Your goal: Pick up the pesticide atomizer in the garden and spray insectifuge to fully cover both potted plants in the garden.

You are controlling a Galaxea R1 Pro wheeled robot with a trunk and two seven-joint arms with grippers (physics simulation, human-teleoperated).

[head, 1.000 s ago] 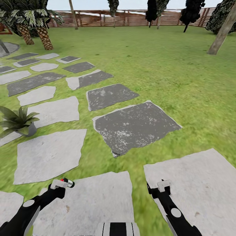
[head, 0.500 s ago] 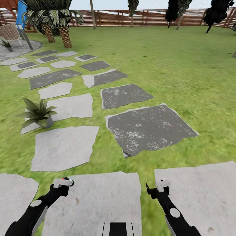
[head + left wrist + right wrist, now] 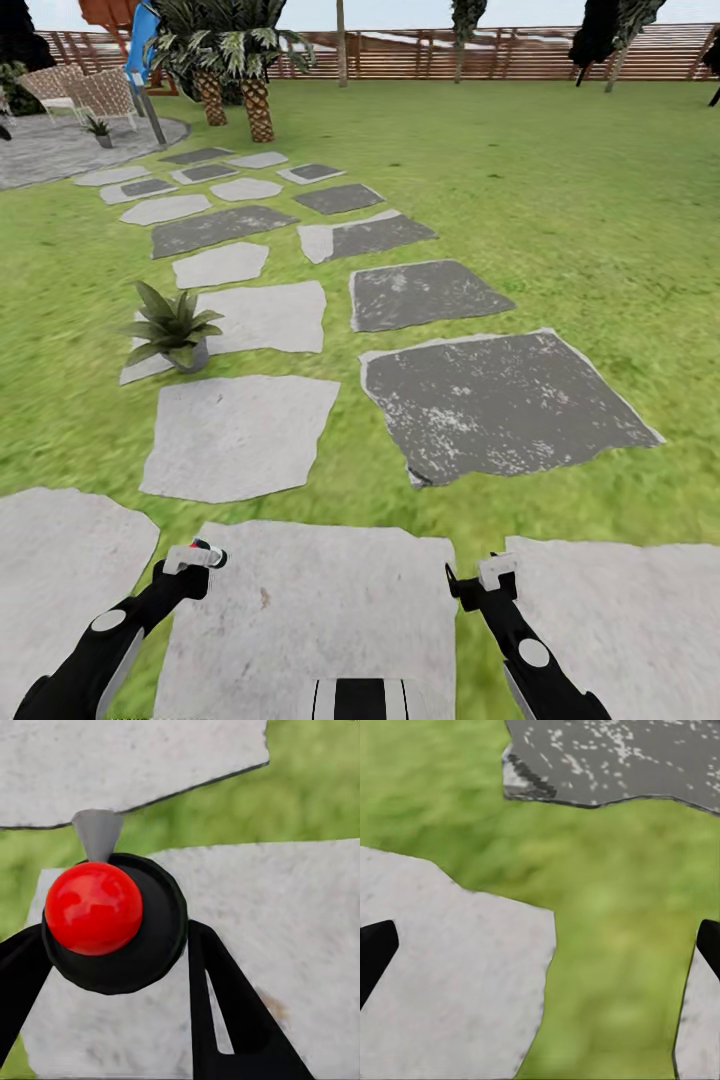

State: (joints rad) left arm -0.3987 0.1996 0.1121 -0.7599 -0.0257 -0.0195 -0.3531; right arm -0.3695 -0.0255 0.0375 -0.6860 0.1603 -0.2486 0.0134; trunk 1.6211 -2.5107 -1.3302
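1. Green lawn [image 3: 560, 180] of the garden runs back to a brown slatted fence [image 3: 500, 55], with a path of grey stepping stones [image 3: 240, 435] leading ahead of both grippers toward a round paved patch [image 3: 60, 150] far off to the left.
2. Far ahead and left of the left gripper [image 3: 196, 557], on that paved patch, stand pale woven chairs [image 3: 85, 92] and a very small potted plant [image 3: 99, 130] (too small to make out its leaves clearly); a blue shape beside them is cut off by the frame edge.
3. Palms [image 3: 235, 70] with scaly trunks rise just right of the patch.
4. A nearer potted plant [image 3: 175, 327], a low rosette in a grey pot, sits ahead of the left gripper on the corner of a pale stone, with grass and one more pale stone between them.
5. The left gripper is clamped on the pesticide atomizer [image 3: 112, 919]: in the left wrist view its dark round body with a red cap sits between the black fingers [image 3: 225, 1005], touching both, a grey nozzle tip beyond it. Most of the bottle is hidden end-on.
6. The right gripper [image 3: 540, 945] is spread wide and holds nothing; its finger tips just show at the sides of the right wrist view, over grass and pale stone.
7. Dark trees [image 3: 610, 25] stand by the fence, far ahead to the right.
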